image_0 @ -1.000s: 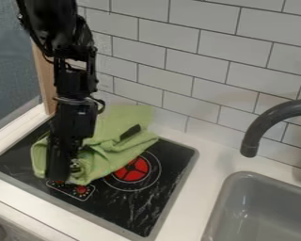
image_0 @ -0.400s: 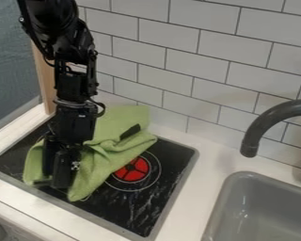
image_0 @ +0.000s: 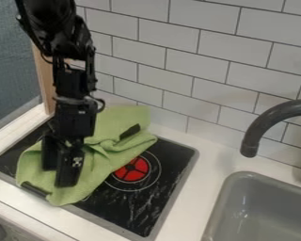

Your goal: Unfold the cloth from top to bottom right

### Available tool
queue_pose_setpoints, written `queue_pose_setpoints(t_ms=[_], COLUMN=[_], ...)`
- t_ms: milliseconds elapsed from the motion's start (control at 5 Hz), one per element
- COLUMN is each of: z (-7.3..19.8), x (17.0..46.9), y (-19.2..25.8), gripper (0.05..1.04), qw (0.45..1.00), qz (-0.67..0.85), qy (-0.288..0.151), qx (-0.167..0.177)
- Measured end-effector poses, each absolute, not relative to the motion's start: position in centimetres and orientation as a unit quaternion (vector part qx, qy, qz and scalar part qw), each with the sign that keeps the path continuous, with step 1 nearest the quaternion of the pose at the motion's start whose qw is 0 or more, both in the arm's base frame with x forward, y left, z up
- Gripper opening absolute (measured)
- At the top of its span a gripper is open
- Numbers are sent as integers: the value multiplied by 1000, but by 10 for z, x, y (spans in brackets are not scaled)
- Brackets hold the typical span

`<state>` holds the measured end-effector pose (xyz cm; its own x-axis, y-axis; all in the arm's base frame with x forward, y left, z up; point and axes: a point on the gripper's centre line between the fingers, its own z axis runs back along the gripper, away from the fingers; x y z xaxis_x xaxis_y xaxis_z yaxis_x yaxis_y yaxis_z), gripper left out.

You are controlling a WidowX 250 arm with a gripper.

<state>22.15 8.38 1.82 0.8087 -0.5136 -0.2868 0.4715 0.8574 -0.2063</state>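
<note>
One green cloth [image_0: 99, 172] lies rumpled across the left part of one black stovetop [image_0: 134, 214], from its far edge to its near edge. Two dark patches show on it, one far [image_0: 130, 132], one near and left [image_0: 35, 189]. Over its near part hangs one black gripper [image_0: 57, 177], its two fingers spread. One red burner [image_0: 131, 170] sits just right of the cloth. Farther right are one gray sink [image_0: 249, 175] and one dark faucet [image_0: 261, 129].

open passage between cloth [image_0: 118, 120] and sink [image_0: 240, 176], arm [image_0: 75, 113] (upright) above cloth, faucet [image_0: 256, 132] over sink, tiled wall [image_0: 172, 56] behind
</note>
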Motion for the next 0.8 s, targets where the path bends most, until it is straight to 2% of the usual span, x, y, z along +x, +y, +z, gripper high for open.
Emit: queue_pose_setpoints(t_ms=[400, 600, 800], z=[57, 66, 67], x=[229, 227, 228], y=[70, 74, 74], gripper=[998, 998, 998], qw=[955, 974, 975], qz=[-270, -208, -204], qy=[98, 48, 45], qx=[-79, -71, -69])
